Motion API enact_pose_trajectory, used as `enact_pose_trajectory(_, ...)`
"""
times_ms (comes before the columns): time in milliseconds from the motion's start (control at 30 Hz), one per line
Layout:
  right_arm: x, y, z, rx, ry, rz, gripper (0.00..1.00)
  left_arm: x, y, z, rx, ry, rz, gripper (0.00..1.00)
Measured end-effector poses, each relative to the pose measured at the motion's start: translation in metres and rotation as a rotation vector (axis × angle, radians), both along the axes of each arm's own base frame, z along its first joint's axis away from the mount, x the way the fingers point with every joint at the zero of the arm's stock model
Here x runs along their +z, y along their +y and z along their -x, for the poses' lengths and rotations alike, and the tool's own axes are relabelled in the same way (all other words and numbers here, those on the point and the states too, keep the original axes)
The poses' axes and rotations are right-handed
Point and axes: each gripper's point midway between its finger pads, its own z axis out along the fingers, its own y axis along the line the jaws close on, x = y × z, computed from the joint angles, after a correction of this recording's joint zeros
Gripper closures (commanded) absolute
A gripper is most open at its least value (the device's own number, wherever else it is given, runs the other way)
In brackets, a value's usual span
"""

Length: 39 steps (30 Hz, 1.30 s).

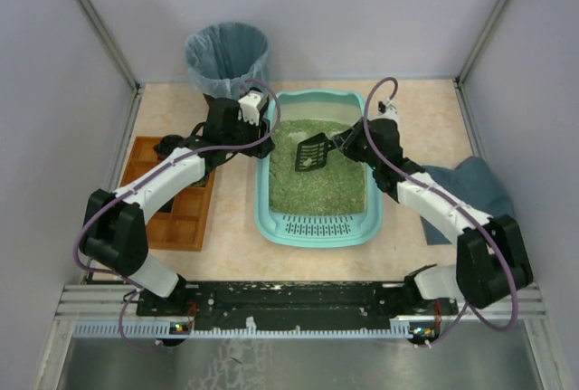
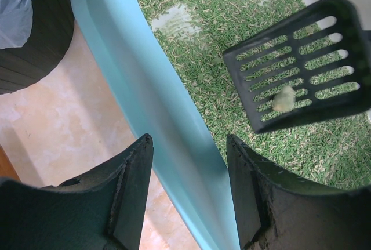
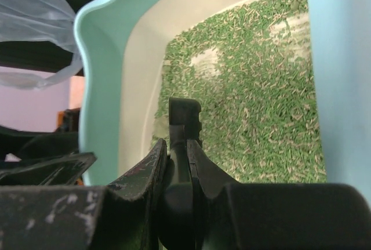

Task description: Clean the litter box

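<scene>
The teal litter box (image 1: 321, 225) sits lengthwise at the middle of the bench (image 1: 416, 109), its slotted grate lip toward the arm bases. Green pellet litter (image 1: 312, 186) covers most of its floor, with pale bare patches near the far end.

A black slotted scoop (image 1: 312, 152) hangs over the far half of the litter. In the left wrist view a small pale clump (image 2: 284, 98) lies on its slats. The right fingers (image 3: 145, 174) are pressed onto the scoop's handle, pinching it edge-on between them, with the arm reaching in over the box's right wall.

The left fingers (image 2: 127, 192) are spread wide and straddle the box's left rim, one outside over the bench and one inside over the litter. The pictures do not show whether they touch the rim.

A bin (image 1: 201, 60) lined with a blue-grey bag stands just beyond the box's far left corner. A brown wooden tray (image 1: 185, 214) of compartments lies to the left, partly under the left arm. A dark blue-grey cloth (image 1: 470, 186) lies at the bench's right edge, under the right arm.
</scene>
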Motion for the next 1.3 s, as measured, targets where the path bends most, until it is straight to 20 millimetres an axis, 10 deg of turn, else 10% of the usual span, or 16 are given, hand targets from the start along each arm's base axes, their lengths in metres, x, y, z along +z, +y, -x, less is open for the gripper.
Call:
enact_pose_trajectory(633,-0.042,0.066,-0.059,0.124,0.080,0.285,1.00,-0.001,0.000,0.002,-0.005,0.009,-0.001,0.41)
enact_pose_trajectory(1300,-0.076,0.101,-0.040,0.179,0.070,-0.017,1.00,-0.005,0.003,0.003,-0.006,0.023,-0.010,0.41)
